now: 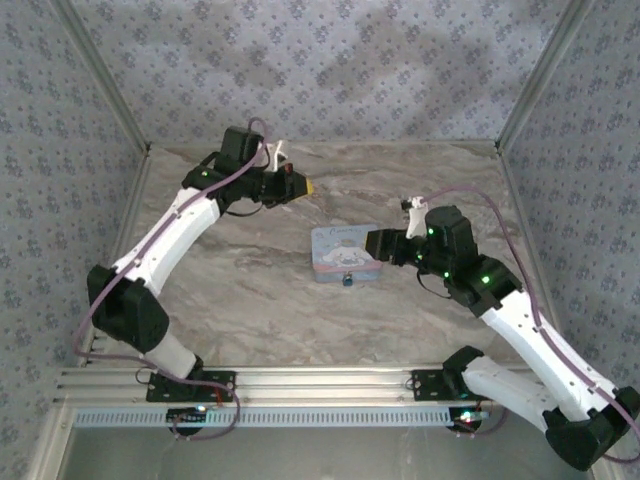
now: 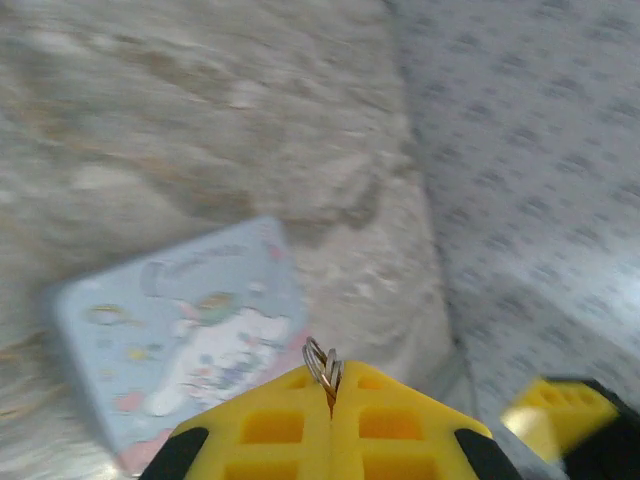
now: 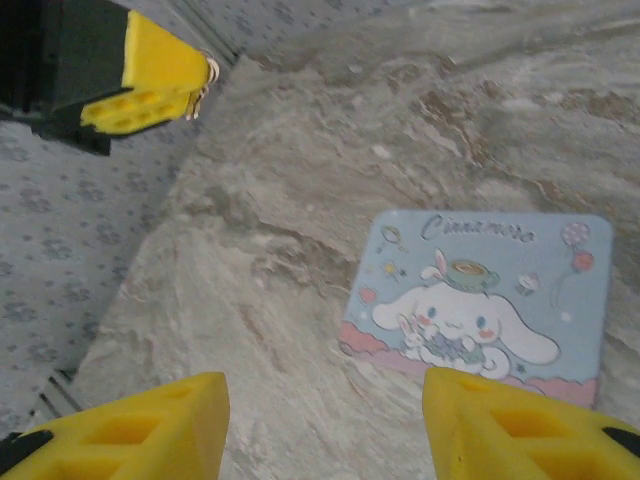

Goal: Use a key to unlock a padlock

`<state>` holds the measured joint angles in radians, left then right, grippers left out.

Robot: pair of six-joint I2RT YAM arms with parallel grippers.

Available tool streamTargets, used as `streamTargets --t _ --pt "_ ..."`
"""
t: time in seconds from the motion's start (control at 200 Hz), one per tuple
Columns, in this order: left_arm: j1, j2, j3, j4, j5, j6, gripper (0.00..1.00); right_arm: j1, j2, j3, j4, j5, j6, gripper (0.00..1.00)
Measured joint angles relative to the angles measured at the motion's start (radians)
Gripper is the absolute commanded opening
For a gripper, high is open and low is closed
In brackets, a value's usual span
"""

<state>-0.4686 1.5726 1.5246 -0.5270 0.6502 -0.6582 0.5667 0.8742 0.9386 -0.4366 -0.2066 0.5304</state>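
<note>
Left hand clamps key ring, well apart from padlock at tin's near edge; right hand, fingers spread, sits nearer.

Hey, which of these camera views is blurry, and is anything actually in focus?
Left wrist view: smeared overall, tin and table soft; the key ring pinched in the left gripper is crispest. Right wrist view: tin print and table fairly sharp, the right gripper's yellow fingers soft. Top view: even light, faint shadows, no glare.
</note>
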Motion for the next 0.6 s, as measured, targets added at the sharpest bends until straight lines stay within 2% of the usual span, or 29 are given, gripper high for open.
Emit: streamTargets --t 0.09,0.28,0.435,0.6 --pt "-0.032 -0.032 -0.019 0.055 0.081 -0.007 0.0 -0.037 -0.016 -0.005 0.039 -0.063 0.002 0.54" --pt "-0.108 -0.064 -0.04 0.119 0.226 0.016 0.0 -0.157 -0.005 -0.009 0.174 -0.29 0.051 0.42" --pt "-0.154 -0.094 -0.079 0.163 0.325 0.038 0.0 -0.179 -0.004 -0.029 0.291 -0.44 0.112 0.38" --pt "-0.169 -0.117 -0.096 0.195 0.382 0.056 0.0 -0.183 -0.004 -0.053 0.405 -0.539 0.174 0.34"
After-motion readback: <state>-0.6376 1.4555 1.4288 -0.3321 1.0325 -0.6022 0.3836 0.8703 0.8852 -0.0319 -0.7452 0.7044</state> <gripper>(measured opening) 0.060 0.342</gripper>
